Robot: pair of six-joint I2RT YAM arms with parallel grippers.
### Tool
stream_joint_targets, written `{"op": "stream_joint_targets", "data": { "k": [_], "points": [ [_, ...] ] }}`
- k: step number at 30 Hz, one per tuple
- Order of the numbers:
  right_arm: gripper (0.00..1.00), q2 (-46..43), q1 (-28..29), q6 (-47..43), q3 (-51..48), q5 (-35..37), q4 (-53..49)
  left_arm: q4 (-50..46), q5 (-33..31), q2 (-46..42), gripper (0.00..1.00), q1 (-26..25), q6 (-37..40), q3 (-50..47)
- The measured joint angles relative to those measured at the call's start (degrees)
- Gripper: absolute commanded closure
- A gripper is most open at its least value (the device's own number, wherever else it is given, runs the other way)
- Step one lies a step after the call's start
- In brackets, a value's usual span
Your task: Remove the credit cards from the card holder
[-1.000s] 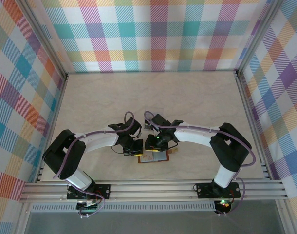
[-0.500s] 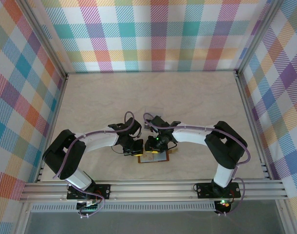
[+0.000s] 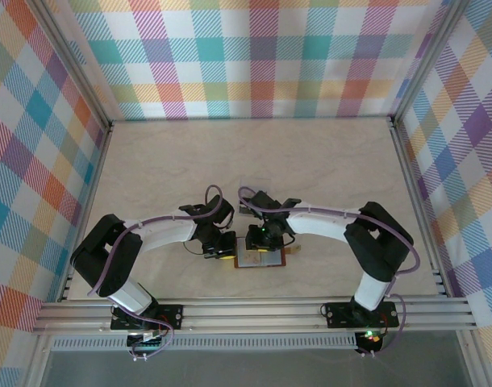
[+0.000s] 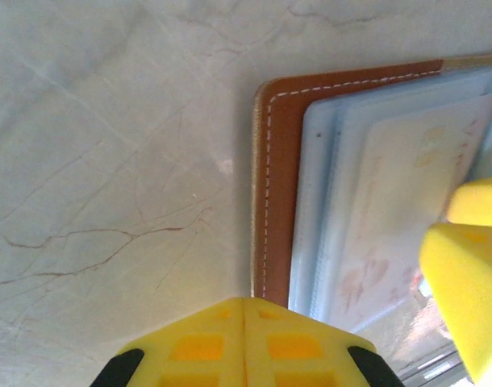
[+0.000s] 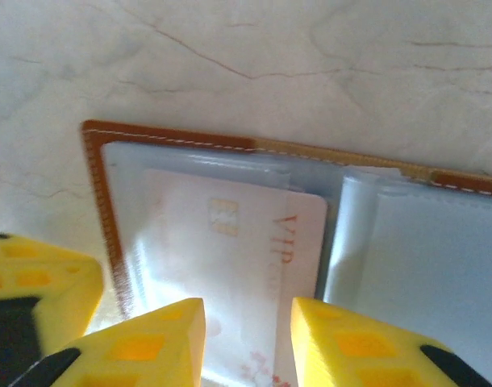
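Here, in the top view, the left arm (image 3: 153, 234) stretches from the lower left toward the middle. The left hand (image 3: 223, 251) sits at the left edge of the card holder (image 3: 262, 261), which lies open and flat on the pale marbled surface (image 3: 310, 169) in the lower centre of the frame. From the left wrist, the left hand (image 4: 244, 310) shows at the bottom centre with its two yellow fingers pressed together and nothing between them. Their tips are right at the lower-left corner of the card holder (image 4: 272, 185), by its brown stitched edge; whether they press on the leather I cannot tell. Right of that edge come clear pockets (image 4: 327, 201), and under the plastic is a pale credit card (image 4: 403, 210) with faint reddish print. At the right edge of that frame, yellow fingers (image 4: 464, 274) of the right hand (image 3: 254, 244) stand over the pockets. From the right wrist, a left-hand finger (image 5: 32, 278) fills the lower left corner. The card holder (image 5: 97, 185) runs across the middle, and the credit card (image 5: 230, 242), with its gold chip and the letters VIP, lies inside the left pocket. The right hand (image 5: 248, 310) at the bottom has its fingers partly apart over that card, gripping nothing. Further right lies another of the pockets (image 5: 423, 258). In the top view the right arm (image 3: 343, 222) runs off to the lower right.
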Motion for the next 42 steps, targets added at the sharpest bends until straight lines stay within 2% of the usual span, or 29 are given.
{"op": "stream_joint_targets", "data": {
  "k": [4,12,19,42],
  "points": [
    [0.65,-2.8,-0.5,0.4,-0.9,-2.0,1.7,-1.7,0.0,0.0,0.95,0.0,0.5,2.2],
    [0.68,-3.2,-2.7,1.2,-4.4,-5.0,4.3,-1.2,0.8,1.7,0.98,-1.0,1.1,7.3],
    [0.69,-2.1,-3.8,1.3,-5.9,-6.9,6.1,-1.2,1.3,6.6,0.98,-1.7,1.4,7.4],
    [0.66,-1.0,-4.2,-1.5,-6.0,-7.0,6.3,-1.8,-0.3,6.6,0.98,-2.3,3.0,7.5]
  ]
}}
